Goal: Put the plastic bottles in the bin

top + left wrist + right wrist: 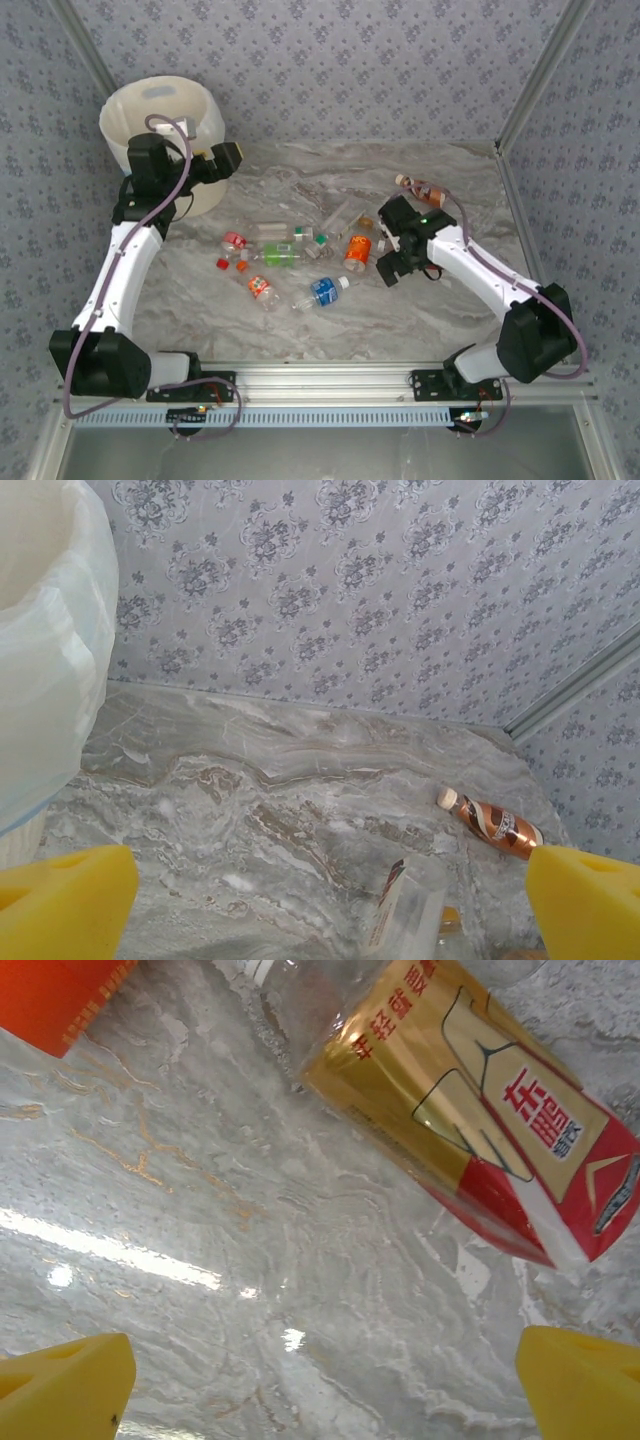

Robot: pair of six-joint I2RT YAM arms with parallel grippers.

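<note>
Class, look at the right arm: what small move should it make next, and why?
Probably shift the right gripper forward over the gold-and-red labelled bottle and lower: its jaws are open and empty, and that bottle lies just ahead.

**One bin [140, 100], two arms, at least nine plastic bottles [272, 231]**

One bin stands at the far left corner of the worktop [300, 180]. Two robot arms rise from its near edge: the left arm [125, 270] and the right arm [480, 265].

Bottles, by kind:
- One brown-labelled bottle [425, 188] lies alone near the far right corner.
- The middle cluster holds one blue-labelled bottle [324, 290], one green-labelled bottle [279, 255], one orange-labelled bottle [358, 250], one red-and-orange bottle [261, 289], one pink-capped bottle [235, 240] and at least two clear ones.
- The right wrist view adds one gold-and-red bottle [470, 1090].

The clear bodies overlap, so the exact total is unclear.
</note>
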